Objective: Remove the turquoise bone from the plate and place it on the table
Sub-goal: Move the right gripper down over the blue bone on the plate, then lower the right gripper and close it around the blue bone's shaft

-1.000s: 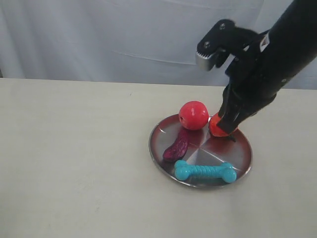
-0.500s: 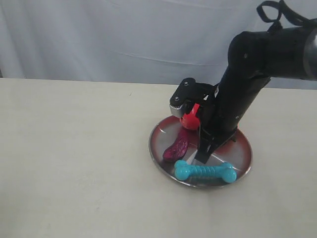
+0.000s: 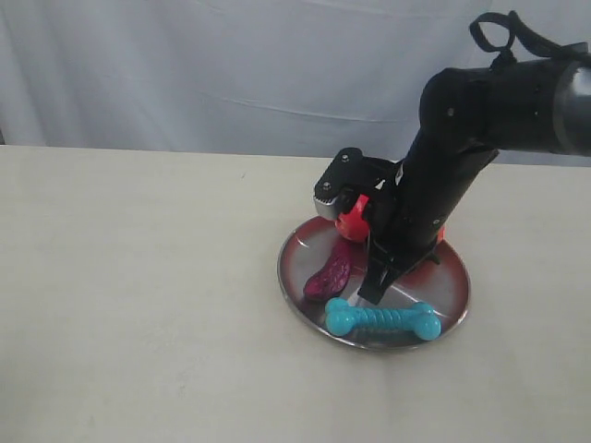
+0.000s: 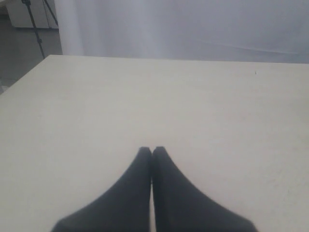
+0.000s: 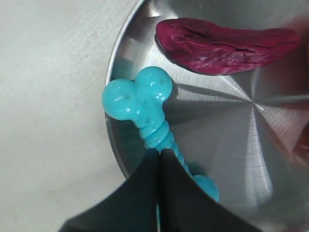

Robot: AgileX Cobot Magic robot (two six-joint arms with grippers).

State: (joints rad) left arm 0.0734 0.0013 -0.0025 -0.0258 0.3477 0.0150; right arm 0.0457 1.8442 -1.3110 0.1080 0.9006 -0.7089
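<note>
One turquoise bone (image 3: 382, 319) lies left-right on plate (image 3: 441, 281); right gripper (image 3: 367, 297) closed over shaft.

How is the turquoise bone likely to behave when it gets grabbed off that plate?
The bone looks like moulded rubber, so it is probably light and slightly springy rather than fragile. Its ribbed shaft should offer good grip. The knobbed ends likely stop it rolling far, though it may slide on the shiny plate if nudged.

Lighting was soft, even, pretty bright overall. Shadows were faint. Plate (image 5: 231, 159) threw streaky glare. Left gripper (image 4: 152, 151) looked blurry, out of focus.
</note>
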